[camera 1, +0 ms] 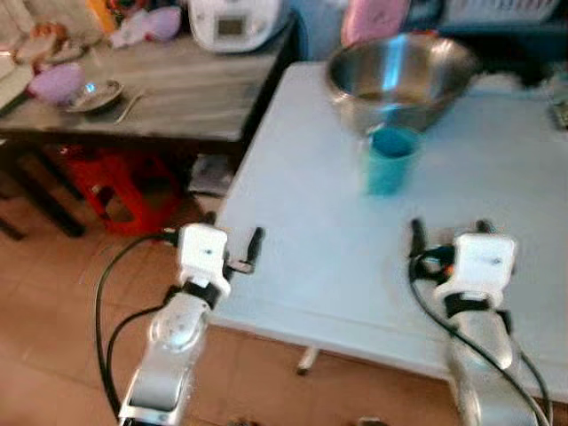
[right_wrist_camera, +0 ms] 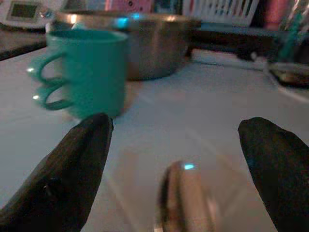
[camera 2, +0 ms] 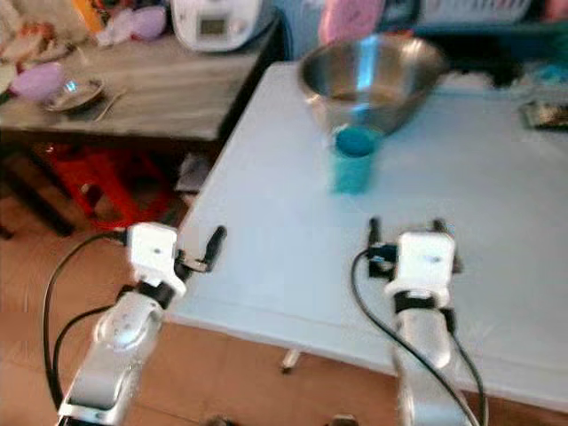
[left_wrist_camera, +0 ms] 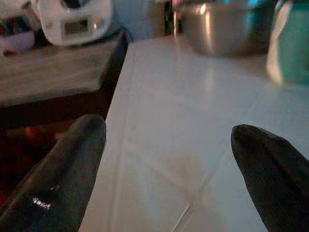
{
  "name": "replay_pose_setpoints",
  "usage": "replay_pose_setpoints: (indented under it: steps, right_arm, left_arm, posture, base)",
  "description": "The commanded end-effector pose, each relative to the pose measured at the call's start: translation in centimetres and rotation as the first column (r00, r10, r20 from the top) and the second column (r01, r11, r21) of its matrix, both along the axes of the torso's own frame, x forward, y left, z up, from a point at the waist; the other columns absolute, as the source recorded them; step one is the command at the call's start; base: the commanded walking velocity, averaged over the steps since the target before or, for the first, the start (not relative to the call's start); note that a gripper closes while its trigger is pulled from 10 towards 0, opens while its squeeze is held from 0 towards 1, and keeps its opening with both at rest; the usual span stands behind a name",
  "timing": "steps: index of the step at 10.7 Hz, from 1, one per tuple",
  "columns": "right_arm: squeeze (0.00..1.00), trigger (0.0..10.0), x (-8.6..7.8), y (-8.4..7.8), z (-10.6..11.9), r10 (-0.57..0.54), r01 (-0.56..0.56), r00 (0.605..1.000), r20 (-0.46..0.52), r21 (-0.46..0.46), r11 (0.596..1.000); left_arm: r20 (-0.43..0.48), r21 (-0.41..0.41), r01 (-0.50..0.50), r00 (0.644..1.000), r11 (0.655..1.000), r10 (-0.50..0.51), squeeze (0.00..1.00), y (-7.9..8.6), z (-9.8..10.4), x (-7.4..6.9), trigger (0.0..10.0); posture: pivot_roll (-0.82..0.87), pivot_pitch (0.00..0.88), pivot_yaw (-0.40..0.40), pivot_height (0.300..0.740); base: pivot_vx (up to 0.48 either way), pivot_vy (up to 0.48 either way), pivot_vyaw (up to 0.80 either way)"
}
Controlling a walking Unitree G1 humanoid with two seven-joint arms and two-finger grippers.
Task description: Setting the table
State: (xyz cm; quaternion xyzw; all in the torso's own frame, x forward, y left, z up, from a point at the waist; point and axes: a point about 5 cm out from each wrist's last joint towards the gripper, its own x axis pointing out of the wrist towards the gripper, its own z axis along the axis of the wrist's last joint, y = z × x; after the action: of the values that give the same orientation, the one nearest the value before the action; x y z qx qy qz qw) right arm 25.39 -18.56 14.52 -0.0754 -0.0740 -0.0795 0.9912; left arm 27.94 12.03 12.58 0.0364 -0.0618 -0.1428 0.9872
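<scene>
Teal mug (camera 1: 391, 160) at 12 o'clock on white tabletop (camera 1: 311, 257), touching steel bowl (camera 1: 399, 75); left claw (left_wrist_camera: 169, 159) and right claw (right_wrist_camera: 174, 159) both released, hovering

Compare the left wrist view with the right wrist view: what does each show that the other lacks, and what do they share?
Left wrist view alone: the space under the dark wooden side table beside the white table.

Right wrist view alone: the teal cup's handle, a white basket behind, and a blurred shiny object between the fingers.

Shared: the steel bowl, teal cup, white table, white appliance, and open black fingers.
</scene>
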Motion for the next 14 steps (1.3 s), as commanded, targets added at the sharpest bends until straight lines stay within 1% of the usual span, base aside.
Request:
replay_pose_setpoints:
  steps: [1,2,7,9,10,11,12,14]
  right_arm:
    - [0.0,10.0,-0.1,1.0,0.0,0.037,-0.037,0.999,0.005,0.009,0.999]
    - [0.0,10.0,-0.2,1.1,0.0,0.046,-0.046,0.999,0.004,0.006,0.999]
    - [0.0,10.0,-0.6,1.8,-0.4,0.084,-0.084,0.996,-0.015,0.004,0.996]
    - [0.0,10.0,-0.4,2.6,-0.6,0.15,-0.149,0.988,-0.031,0.014,0.989]
    - [0.0,10.0,-0.5,3.1,-0.8,0.178,-0.178,0.983,-0.041,0.017,0.984]
    - [0.0,10.0,-0.6,3.0,-0.9,0.177,-0.176,0.983,-0.043,0.015,0.984]
    - [0.0,10.0,-0.6,2.8,-0.9,0.168,-0.167,0.985,-0.044,0.016,0.986]
    - [0.0,10.0,-0.5,2.8,-0.9,0.166,-0.165,0.985,-0.043,0.018,0.986]
  left_arm:
    - [-0.023,0.022,-0.025,0.999,0.999,0.025,0.0,1.1,-0.6,-0.2,10.0]
    - [-0.025,0.025,-0.023,0.999,0.999,0.023,0.0,1.2,-0.6,-0.2,10.0]
    - [-0.027,0.043,-0.015,1.0,0.999,0.016,0.0,1.7,-0.8,-0.4,10.0]
    - [-0.04,0.038,-0.017,0.999,0.999,0.018,0.0,2.0,-1.1,-0.6,10.0]
    - [-0.076,0.037,-0.039,0.996,0.999,0.041,0.0,2.4,-1.5,-0.6,10.0]
    - [-0.09,0.03,-0.041,0.995,0.999,0.043,0.0,2.7,-1.7,-0.7,10.0]
    - [-0.085,0.035,-0.044,0.995,0.998,0.046,0.0,2.8,-1.7,-0.7,10.0]
    - [-0.078,0.041,-0.049,0.996,0.998,0.052,0.0,2.7,-1.6,-0.7,10.0]
  posture:
    - [-0.15,0.142,0.12,0.74]
    - [-0.15,0.141,0.121,0.74]
    - [-0.15,0.141,0.122,0.74]
    - [-0.14,0.142,0.12,0.74]
    - [-0.14,0.144,0.116,0.74]
    - [-0.14,0.147,0.115,0.74]
    - [-0.14,0.149,0.115,0.74]
    - [-0.14,0.15,0.111,0.74]
  base:
    - [0.0,-0.319,0.0]
    - [0.0,-0.315,0.0]
    - [0.0,0.0,0.0]
    - [0.0,0.0,0.0]
    - [0.0,0.0,0.0]
    - [0.0,0.0,0.0]
    - [0.0,0.0,0.0]
    - [0.0,0.0,0.0]
